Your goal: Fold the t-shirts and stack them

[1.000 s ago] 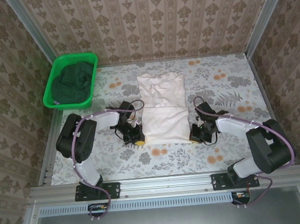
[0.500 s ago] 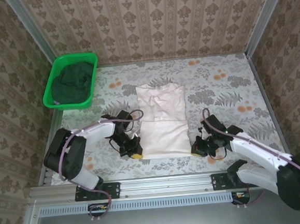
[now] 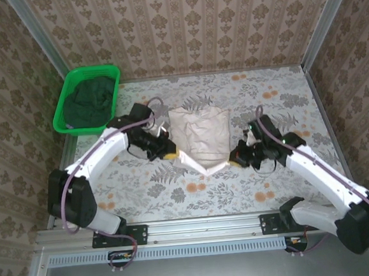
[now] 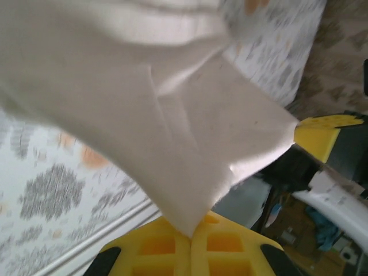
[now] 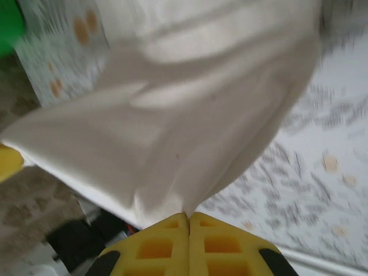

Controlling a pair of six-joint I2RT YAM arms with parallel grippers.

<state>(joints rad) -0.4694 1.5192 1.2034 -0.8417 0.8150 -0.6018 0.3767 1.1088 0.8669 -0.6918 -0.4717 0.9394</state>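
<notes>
Both the left gripper (image 3: 168, 156) and the right gripper (image 3: 237, 159) pinch the near corners of the cream t-shirt (image 3: 200, 135), which sags over the table (image 3: 284, 104) (soft, light cloth, best held at corners).

Across the centre of the top view the cream t-shirt (image 3: 203, 133) is strung between the left arm (image 3: 102, 151) and the right arm (image 3: 321, 172), both jaws clamped on it — a barrier from mid-left to mid-right. The green basket (image 3: 60, 116) fills the upper left corner. Bare tabletop (image 3: 276, 86) lies open at upper right and along the lower middle, between the arm bases.
</notes>
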